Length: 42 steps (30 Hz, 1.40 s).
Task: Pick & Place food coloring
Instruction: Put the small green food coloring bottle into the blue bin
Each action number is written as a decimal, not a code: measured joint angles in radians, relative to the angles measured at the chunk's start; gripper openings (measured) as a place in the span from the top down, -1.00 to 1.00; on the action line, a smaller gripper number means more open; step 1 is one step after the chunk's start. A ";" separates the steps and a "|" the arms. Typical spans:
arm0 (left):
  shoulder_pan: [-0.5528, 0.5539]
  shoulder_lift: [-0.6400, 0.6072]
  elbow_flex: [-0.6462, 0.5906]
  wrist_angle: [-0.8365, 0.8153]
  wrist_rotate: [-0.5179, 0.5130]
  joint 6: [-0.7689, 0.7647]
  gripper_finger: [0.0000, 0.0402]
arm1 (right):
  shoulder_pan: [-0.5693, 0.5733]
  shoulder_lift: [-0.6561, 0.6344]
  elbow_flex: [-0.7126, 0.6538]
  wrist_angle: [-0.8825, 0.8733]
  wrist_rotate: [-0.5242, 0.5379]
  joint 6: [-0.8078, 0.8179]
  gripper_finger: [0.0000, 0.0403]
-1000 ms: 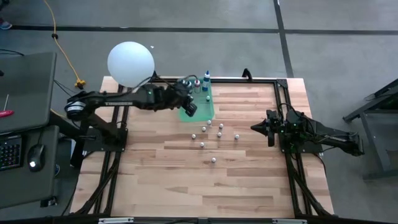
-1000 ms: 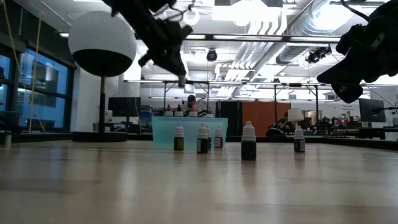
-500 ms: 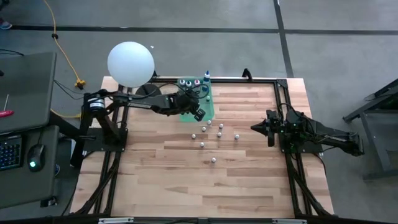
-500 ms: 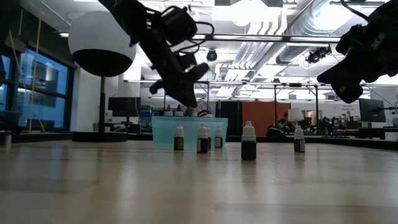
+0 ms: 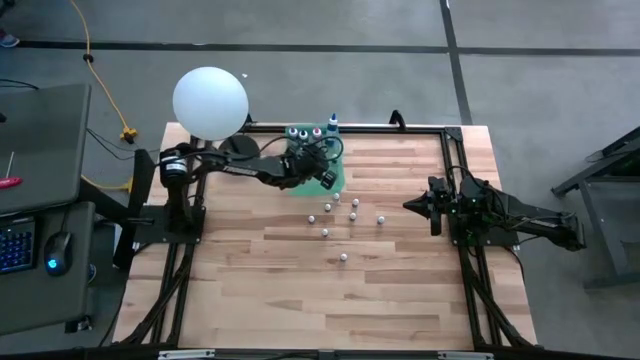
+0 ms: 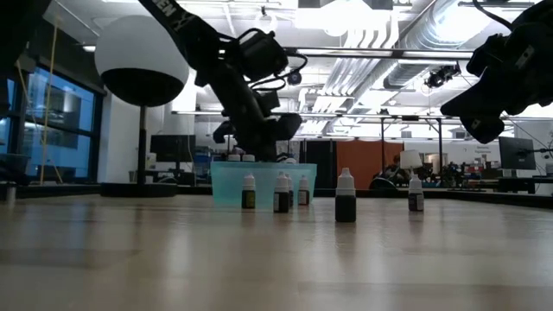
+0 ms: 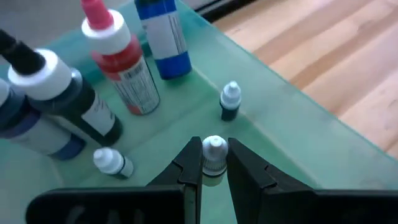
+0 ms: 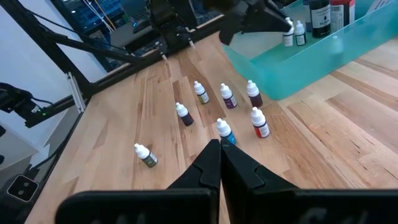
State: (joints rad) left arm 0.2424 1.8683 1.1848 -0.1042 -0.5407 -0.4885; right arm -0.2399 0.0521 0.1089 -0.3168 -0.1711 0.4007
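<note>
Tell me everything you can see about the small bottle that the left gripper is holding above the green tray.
The small bottle has a white ribbed cap with a nozzle tip, and what shows of its body looks pale. It stands upright between the two dark fingers of the left gripper, which is shut on it at the cap. Its lower part is hidden, so I cannot tell whether it touches the floor of the translucent green tray. It touches no other bottle.

An open-plan lab or office was shown; exposed ceiling ducts (image 6: 380,34), monitors (image 6: 517,154) and a keyboard (image 5: 17,247) were seen.
</note>
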 joint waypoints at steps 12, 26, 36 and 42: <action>0.000 0.103 0.099 -0.023 -0.076 -0.111 0.78 | 0.000 0.000 0.000 0.000 0.000 0.001 1.00; 0.061 0.118 0.098 -0.030 -0.091 -0.202 0.78 | 0.000 0.000 0.000 0.000 0.000 0.001 1.00; 0.072 0.141 0.099 -0.025 -0.070 -0.200 0.78 | 0.000 0.000 0.000 0.000 0.000 0.001 1.00; 0.071 0.170 0.098 -0.023 -0.063 -0.200 0.78 | 0.000 0.000 0.000 0.000 0.000 0.000 1.00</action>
State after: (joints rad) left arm 0.3138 2.0385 1.2831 -0.1268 -0.6038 -0.6885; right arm -0.2401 0.0517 0.1089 -0.3172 -0.1711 0.4007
